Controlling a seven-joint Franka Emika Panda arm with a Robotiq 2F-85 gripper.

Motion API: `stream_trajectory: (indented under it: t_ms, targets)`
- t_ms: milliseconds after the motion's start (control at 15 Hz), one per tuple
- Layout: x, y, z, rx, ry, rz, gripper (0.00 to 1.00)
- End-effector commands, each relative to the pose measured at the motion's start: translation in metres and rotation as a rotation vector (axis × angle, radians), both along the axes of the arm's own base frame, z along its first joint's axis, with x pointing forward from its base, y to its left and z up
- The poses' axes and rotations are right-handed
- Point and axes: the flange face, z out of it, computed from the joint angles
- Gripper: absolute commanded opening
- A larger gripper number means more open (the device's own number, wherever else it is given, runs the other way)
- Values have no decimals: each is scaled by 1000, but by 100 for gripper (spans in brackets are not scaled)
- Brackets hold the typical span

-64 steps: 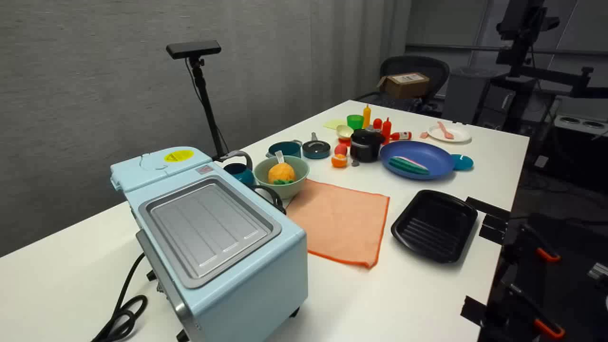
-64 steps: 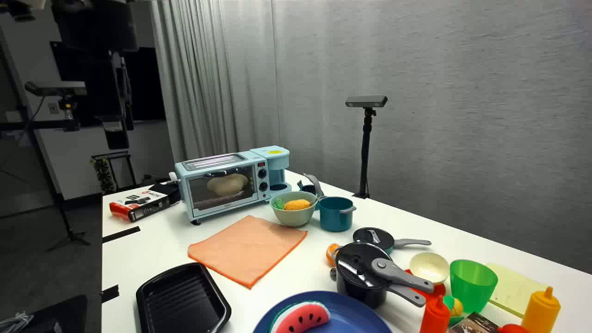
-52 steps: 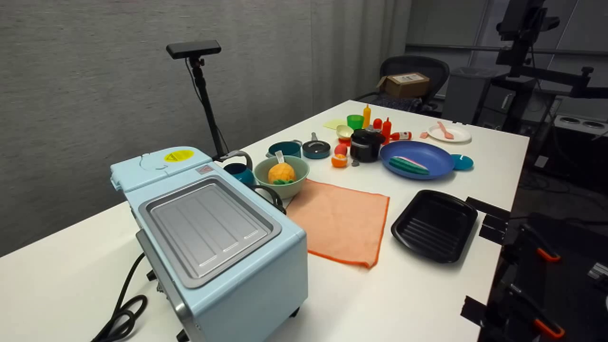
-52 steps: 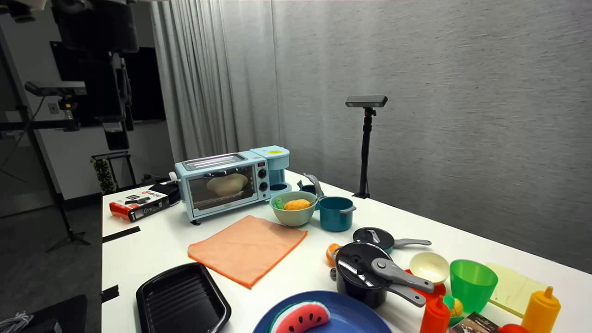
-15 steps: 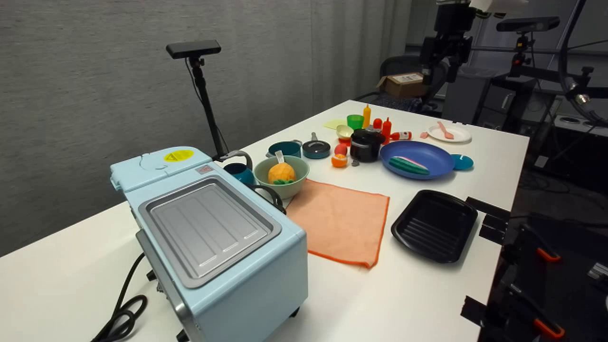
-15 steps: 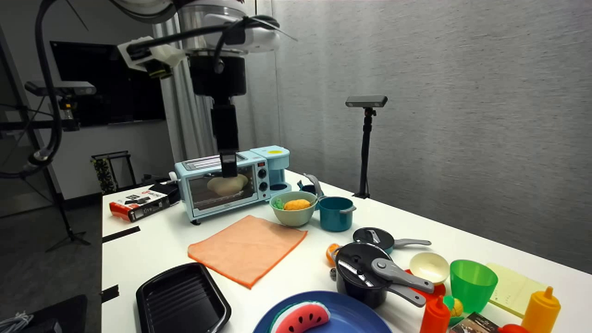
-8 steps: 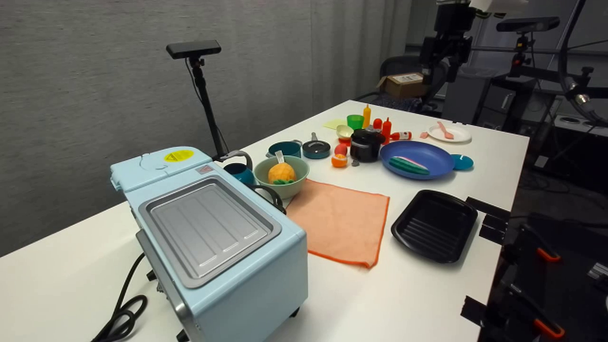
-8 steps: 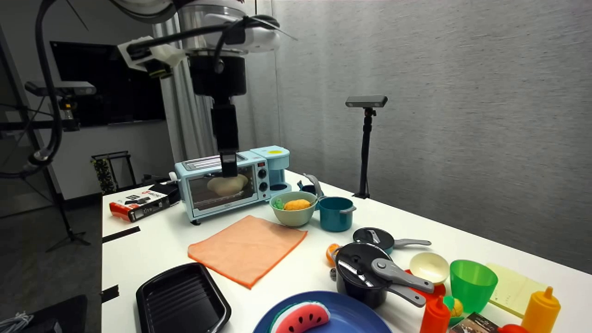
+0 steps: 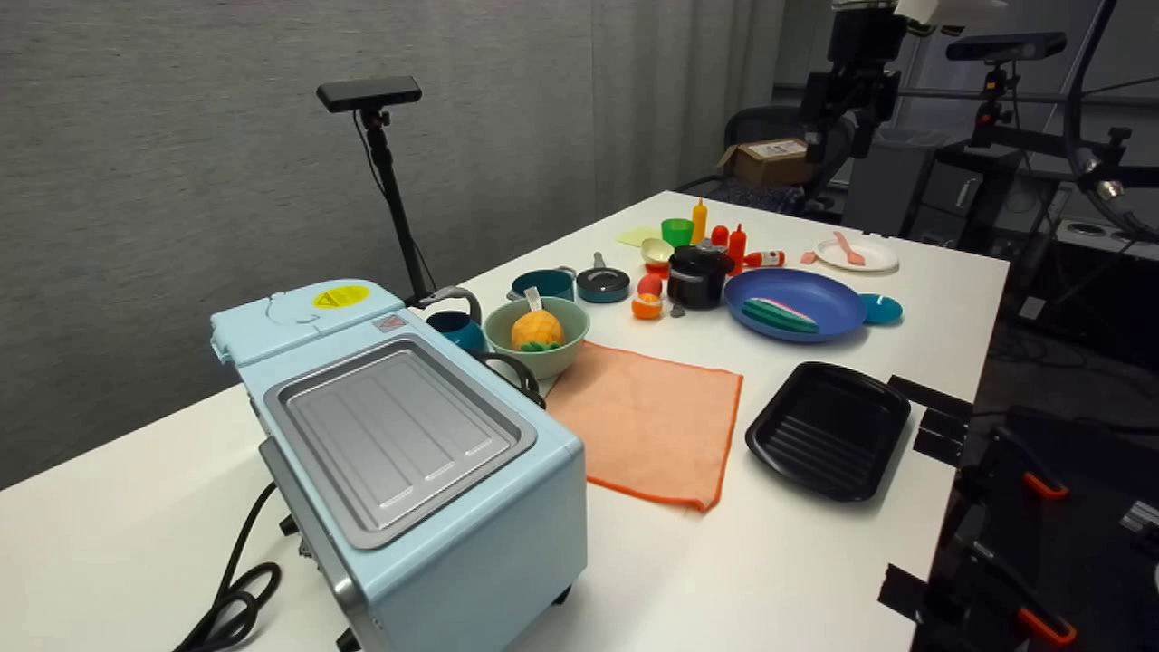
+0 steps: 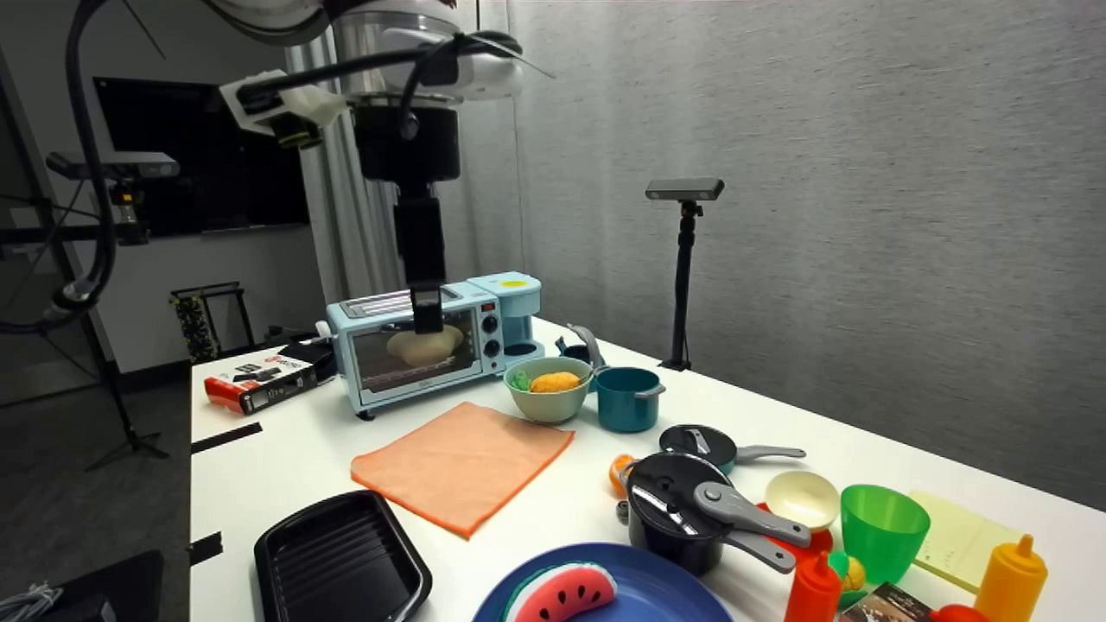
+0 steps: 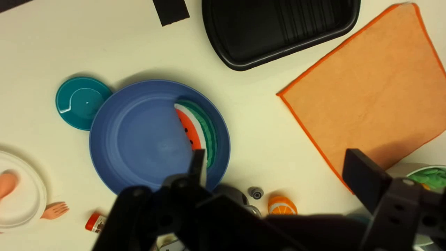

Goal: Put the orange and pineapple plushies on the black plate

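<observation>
The orange plushie (image 9: pixel 646 306) lies on the table beside a black pot; it also shows in an exterior view (image 10: pixel 619 475) and the wrist view (image 11: pixel 281 206), partly hidden there. The pineapple plushie (image 9: pixel 537 331) lies in a pale green bowl (image 9: pixel 548 364); an exterior view (image 10: pixel 555 383) shows it too, and its green leaves show at the right edge of the wrist view (image 11: pixel 431 177). The black ridged plate (image 9: pixel 826 435), also in an exterior view (image 10: pixel 341 557) and the wrist view (image 11: pixel 254 35), holds nothing. My gripper (image 11: pixel 275 153) is open and empty, high above the table (image 10: pixel 426 311).
A blue plate (image 9: pixel 838 294) with a watermelon plushie (image 9: pixel 780 315) stands near the black pot (image 9: pixel 697 281). An orange cloth (image 9: pixel 652 421) lies between the bowl and the black plate. A light blue toaster oven (image 9: pixel 507 525) stands behind the bowl. Bottles and small bowls stand farther along.
The arm has come in over the table from the far left of an exterior view and now hangs there. Over the last second it has hardly moved. The objects have not moved.
</observation>
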Motion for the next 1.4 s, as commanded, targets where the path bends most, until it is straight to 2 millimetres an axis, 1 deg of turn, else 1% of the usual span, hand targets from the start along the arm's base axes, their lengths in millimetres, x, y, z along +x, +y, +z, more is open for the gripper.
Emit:
stream_trajectory:
  t_ms: [0, 133, 267, 400, 533, 600, 733, 1000, 1133, 1333]
  targets:
    - [13, -3, -31, -80, 54, -1, 100]
    - [24, -10, -59, -162, 64, 6, 100]
    - [35, -15, -86, -196, 56, 3, 100]
    - [43, -20, -119, -171, 68, 3, 100]
    - [46, -28, -145, -164, 97, 12, 100]
    - [45, -37, -153, -171, 106, 15, 100]
    - [46, -49, -173, -190, 126, 18, 100]
    - [48, -66, -204, -248, 130, 11, 100]
    - [47, -71, -224, -293, 135, 27, 100]
    - [57, -63, -252, -321, 142, 30, 100]
